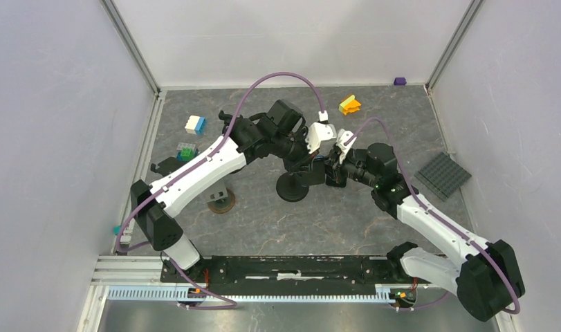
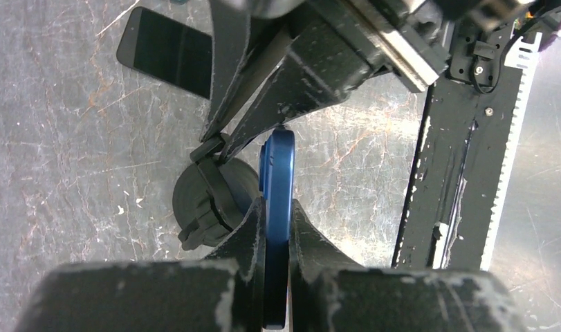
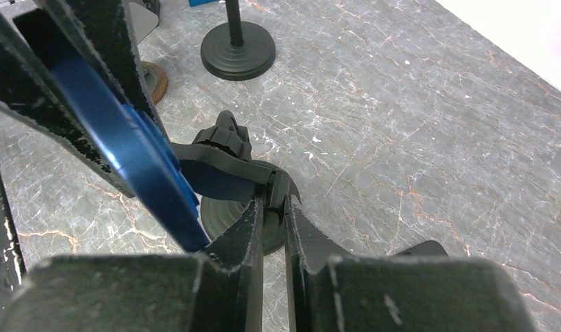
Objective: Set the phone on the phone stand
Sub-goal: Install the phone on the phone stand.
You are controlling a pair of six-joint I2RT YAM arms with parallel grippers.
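Left end effector (image 2: 277,232) clamped on blue phone (image 2: 276,173), edge-on just beside phone stand (image 3: 227,138) at desk (image 2: 90,173) centre, right end effector (image 3: 274,207) pinching its cradle (steadying it, probably); a misaligned release could drop phone past cradle.

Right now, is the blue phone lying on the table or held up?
Held up: the left gripper pinches the blue phone by its flat faces, beside the phone stand.
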